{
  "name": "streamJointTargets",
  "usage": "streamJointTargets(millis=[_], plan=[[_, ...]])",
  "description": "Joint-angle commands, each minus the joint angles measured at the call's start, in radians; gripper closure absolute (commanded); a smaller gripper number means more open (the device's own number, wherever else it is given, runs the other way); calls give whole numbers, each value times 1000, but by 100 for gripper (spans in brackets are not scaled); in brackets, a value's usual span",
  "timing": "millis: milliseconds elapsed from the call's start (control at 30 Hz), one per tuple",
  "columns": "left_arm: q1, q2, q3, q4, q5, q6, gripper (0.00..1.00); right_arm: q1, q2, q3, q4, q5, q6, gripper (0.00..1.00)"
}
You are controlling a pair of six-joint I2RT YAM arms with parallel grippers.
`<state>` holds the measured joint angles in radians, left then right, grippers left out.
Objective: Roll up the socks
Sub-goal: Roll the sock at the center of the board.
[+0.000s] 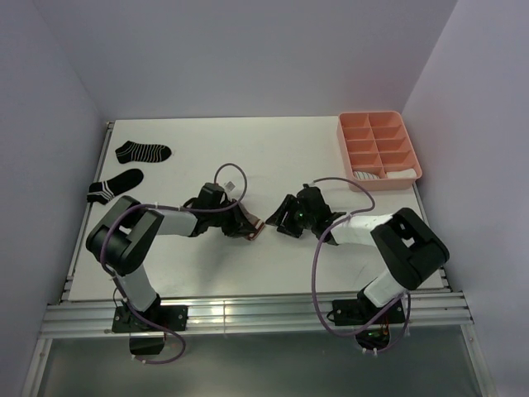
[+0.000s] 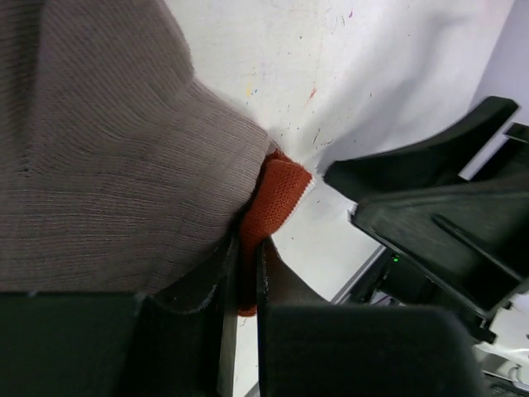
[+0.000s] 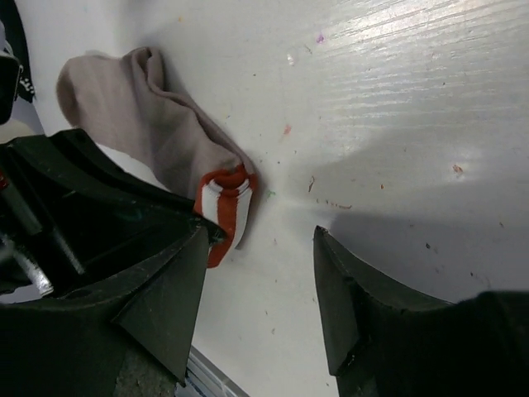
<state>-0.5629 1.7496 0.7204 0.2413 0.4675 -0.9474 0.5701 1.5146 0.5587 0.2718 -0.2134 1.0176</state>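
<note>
The soft taupe ribbed-knit sock [image 3: 140, 116] is seen lying at the middle of the white tabletop [image 3: 397, 124], right between the two arms. It is pinched near its red-and-white cuff [image 3: 225, 207] by the left gripper [image 2: 246, 265], whose jaws are drawn narrow on the fabric. The right gripper [image 3: 258, 289] is held wide and empty, just beside that cuff but not touching it.

The key relation: the sock's long axis is laid away from the right gripper, with the cuff end turned toward it and the toe end at the far side, under the left arm. The cuff is found just ahead of the open jaws, closer to the left-hand finger in the right wrist view. A short advance would probably be needed before the cuff could be taken.

Two black white-striped ankle socks [image 1: 142, 151] are left well apart at the far left. A pink compartment tray [image 1: 345, 132] is seen at the far right.
</note>
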Motion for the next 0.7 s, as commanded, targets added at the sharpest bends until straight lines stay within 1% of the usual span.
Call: streamJointTargets(millis=[0,133,367,433,667], plan=[[15,51,-59,-27,19,-34,96,17,51,61,49,34,35,39],[18,67,-67,-10,33,-56,96,36,110,81,75,23,61,40],[21,77,-64,-10,36,-60,96,54,177,113,61,9,82,43],[21,82,-65,-7,42,-67,96,59,199,127,43,5,85,45],[37,85,-90,27,52,-94,96,71,243,113,56,-20,98,55]])
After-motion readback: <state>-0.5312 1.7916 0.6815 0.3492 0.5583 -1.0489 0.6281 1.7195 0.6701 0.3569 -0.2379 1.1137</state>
